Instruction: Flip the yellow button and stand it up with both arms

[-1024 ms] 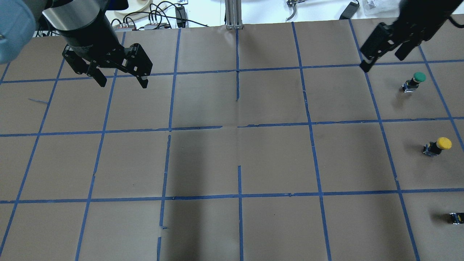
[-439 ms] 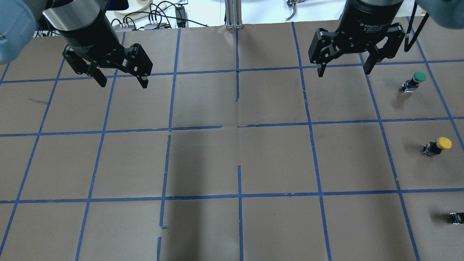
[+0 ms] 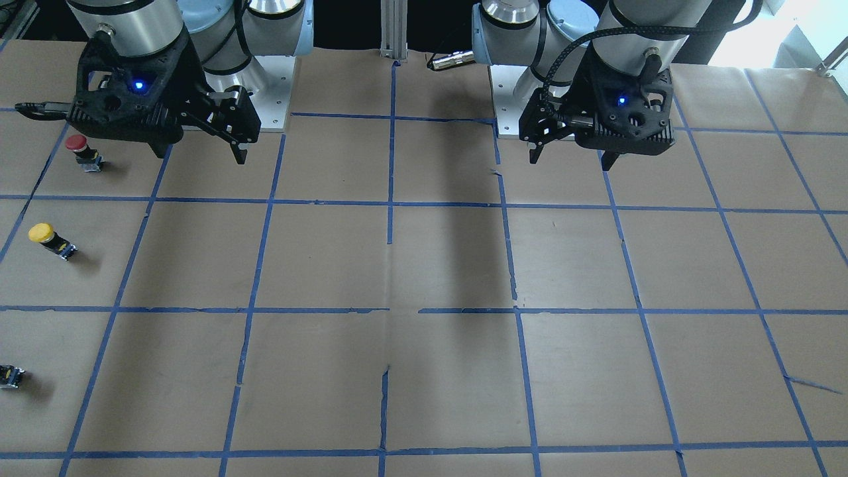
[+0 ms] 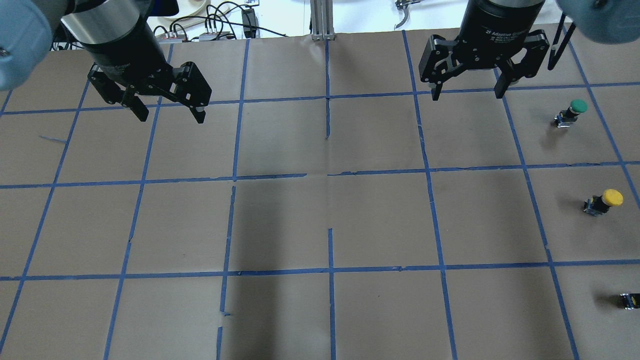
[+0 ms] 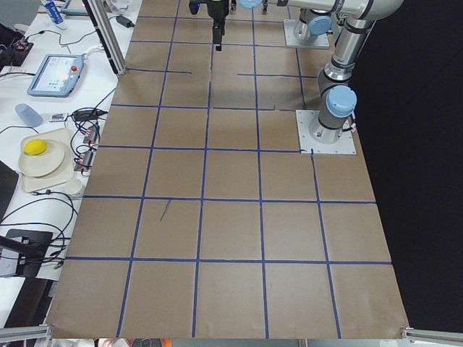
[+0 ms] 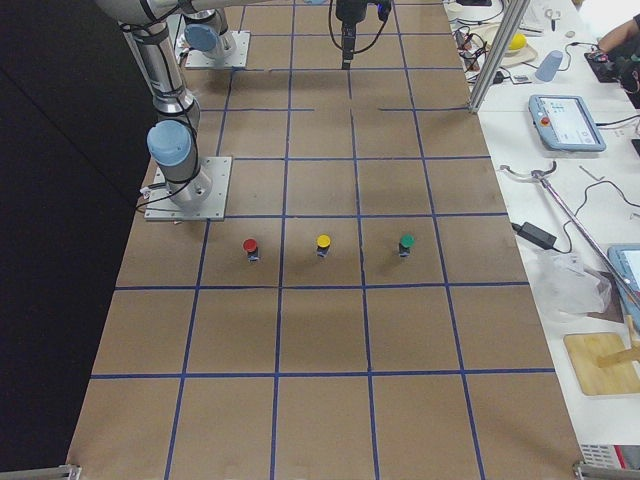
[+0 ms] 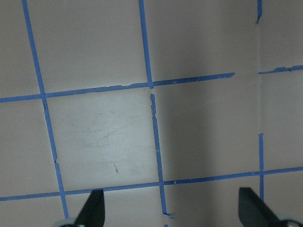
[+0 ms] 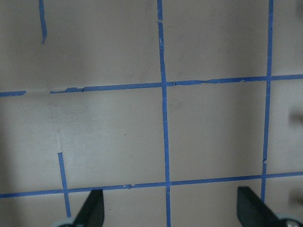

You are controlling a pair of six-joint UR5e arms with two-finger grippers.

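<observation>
The yellow button (image 4: pixel 604 201) sits on the brown paper at the table's right side, cap uppermost in the exterior right view (image 6: pixel 323 244). It also shows in the front-facing view (image 3: pixel 50 240). My right gripper (image 4: pixel 466 95) hangs open and empty over the far row, well away from the button; it also shows in the front-facing view (image 3: pixel 200 156). My left gripper (image 4: pixel 171 117) hangs open and empty at the far left, and in the front-facing view (image 3: pixel 571 162). Both wrist views show only taped paper between spread fingertips (image 7: pixel 94 210) (image 8: pixel 94 210).
A green button (image 4: pixel 572 112) stands farther out than the yellow one, and a red button (image 3: pixel 81 151) stands nearer the robot's base. A small black body (image 4: pixel 629 300) shows at the overhead view's right edge, its cap cut off. Blue tape lines grid the paper.
My right gripper has swung in from the far right corner and turned to face down with its fingers spread. The left gripper and the buttons have not moved.
</observation>
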